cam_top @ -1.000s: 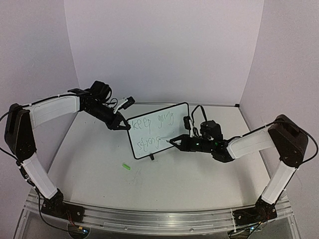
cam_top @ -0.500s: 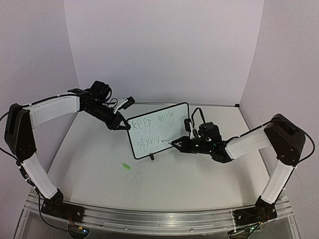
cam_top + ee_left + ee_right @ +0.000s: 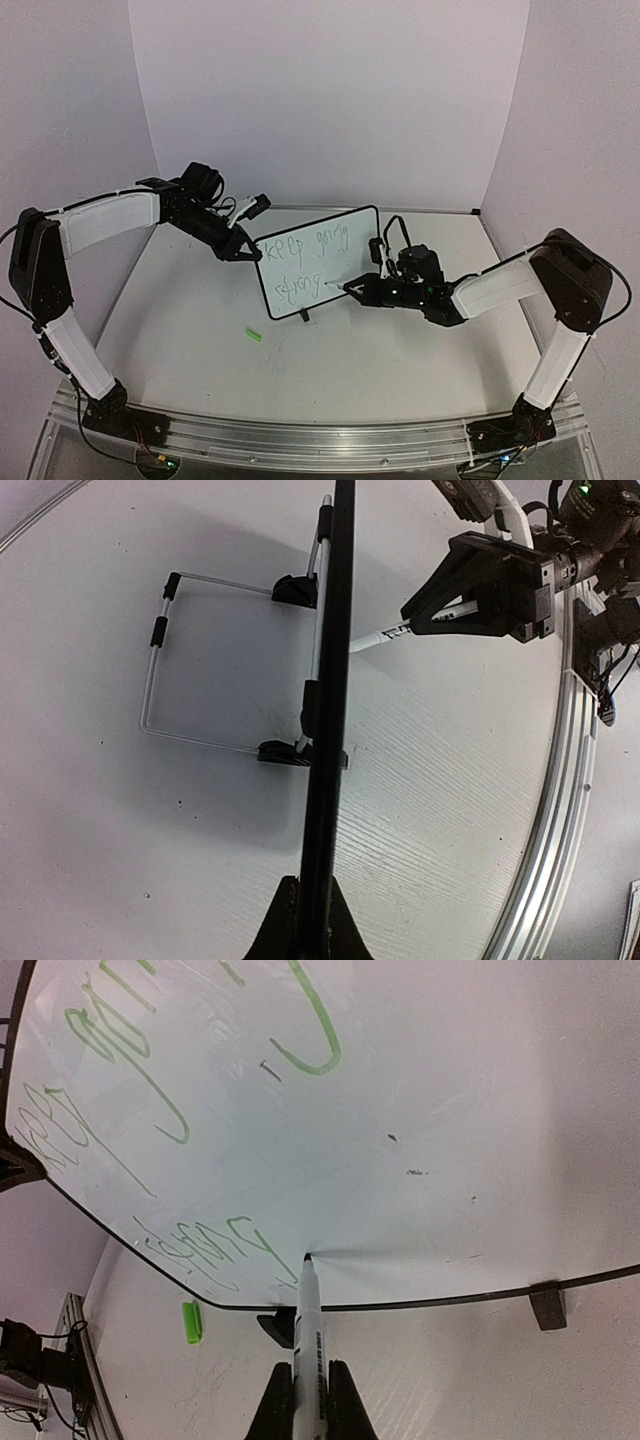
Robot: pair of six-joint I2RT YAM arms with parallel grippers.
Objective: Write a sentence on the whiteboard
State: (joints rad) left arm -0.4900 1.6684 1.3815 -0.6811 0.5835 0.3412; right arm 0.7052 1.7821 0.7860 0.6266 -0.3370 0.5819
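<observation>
Whiteboard point(image 3: 318, 262) edge sits in left jaws; right jaws' marker point(image 3: 308, 1330) touches it.

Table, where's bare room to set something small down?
Bare: the table in front of the whiteboard, between the green cap and the right arm, and the far right corner. Crowded: the board itself, with the left gripper clamped on its edge and the right gripper holding the marker against it.
</observation>
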